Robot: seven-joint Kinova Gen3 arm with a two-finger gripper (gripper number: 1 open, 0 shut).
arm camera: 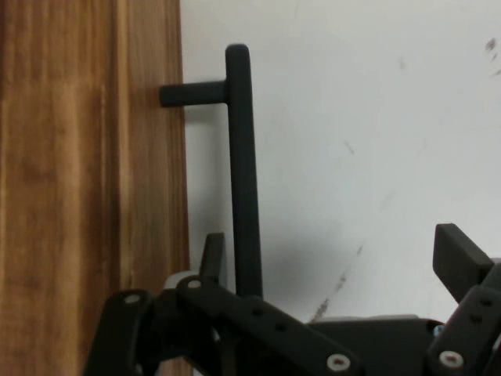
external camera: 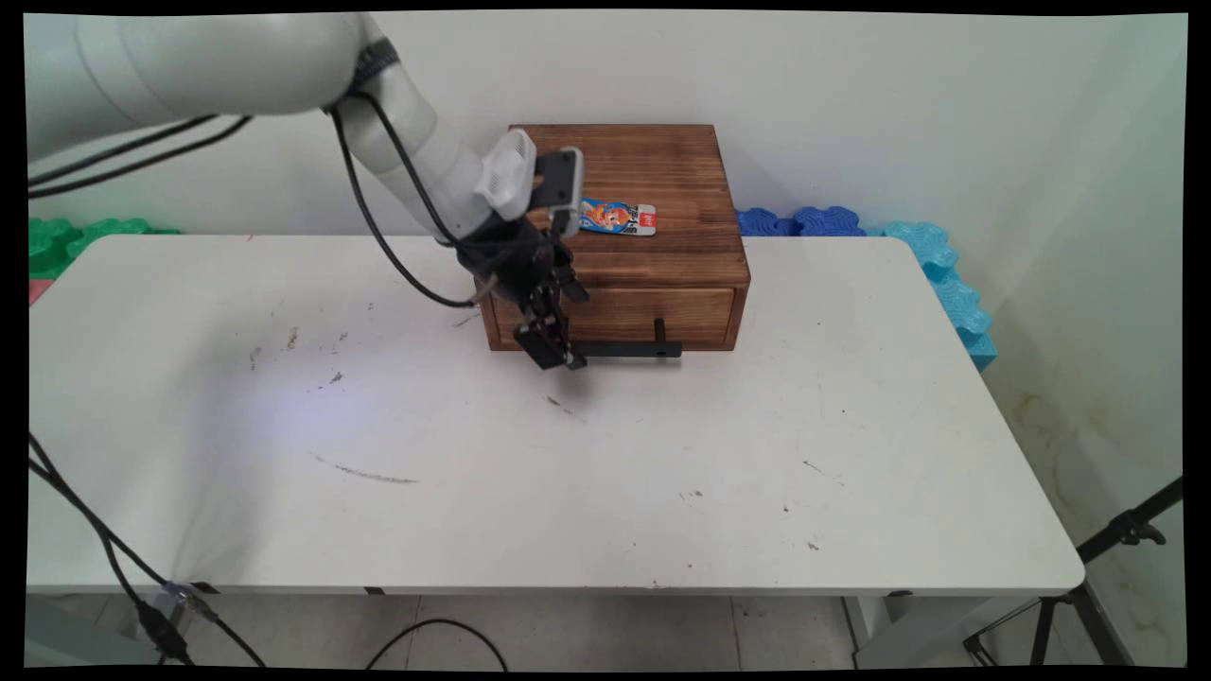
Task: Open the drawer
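A brown wooden box [external camera: 653, 170] stands at the back of the white table [external camera: 662, 473], with a drawer [external camera: 624, 315] in its front face that looks closed. A black bar handle [external camera: 629, 349] sticks out from the drawer. My gripper [external camera: 558, 355] hangs at the handle's left end. In the hand view the gripper [arm camera: 333, 243] is open. The handle bar [arm camera: 241, 172] runs between the fingers, close to the left finger [arm camera: 213, 254] and far from the right one [arm camera: 458, 258]. The drawer's wooden front [arm camera: 78, 196] fills the left side. A small colourful snack packet [external camera: 618, 218] lies on top of the box.
Blue foam blocks [external camera: 908, 246] sit behind the table's far right corner and green ones [external camera: 76, 236] behind the far left. Black cables [external camera: 397, 255] hang from the arm. A tripod leg [external camera: 1107, 558] stands beside the table's near right corner.
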